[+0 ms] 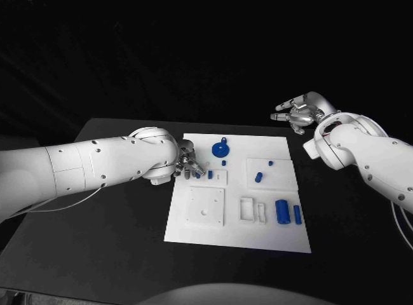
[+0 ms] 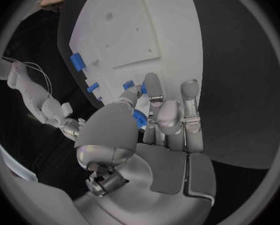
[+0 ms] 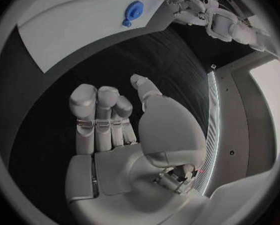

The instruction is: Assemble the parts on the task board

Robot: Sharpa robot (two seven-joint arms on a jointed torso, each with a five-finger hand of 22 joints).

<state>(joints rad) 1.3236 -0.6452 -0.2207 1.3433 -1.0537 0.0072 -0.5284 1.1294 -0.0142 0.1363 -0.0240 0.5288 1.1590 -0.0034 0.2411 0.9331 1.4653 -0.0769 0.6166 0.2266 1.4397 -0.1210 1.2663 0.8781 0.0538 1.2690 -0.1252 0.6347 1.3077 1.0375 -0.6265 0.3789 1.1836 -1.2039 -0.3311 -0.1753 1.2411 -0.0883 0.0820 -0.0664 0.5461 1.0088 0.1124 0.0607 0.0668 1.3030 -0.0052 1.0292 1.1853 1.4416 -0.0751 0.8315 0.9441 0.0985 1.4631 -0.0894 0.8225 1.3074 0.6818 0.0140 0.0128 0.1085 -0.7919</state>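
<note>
Over task board (image 1: 239,236) left hand (image 1: 188,166) pinches blue part (image 2: 139,118); right hand (image 1: 298,112) raised, fingers apart.

No readable text, labels, brands, numbers or signs anywhere, nothing legible on any surface

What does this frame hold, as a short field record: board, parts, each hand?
board: white task board lies flat in the middle of the black table
parts: round blue part near the board's far edge; large blue cylinder and a slimmer blue pin near its right edge
left hand: left hand over the board's left edge, fingers pinching a small blue part
right hand: right hand raised off the board beyond its far right corner, holding nothing, fingers apart
</note>
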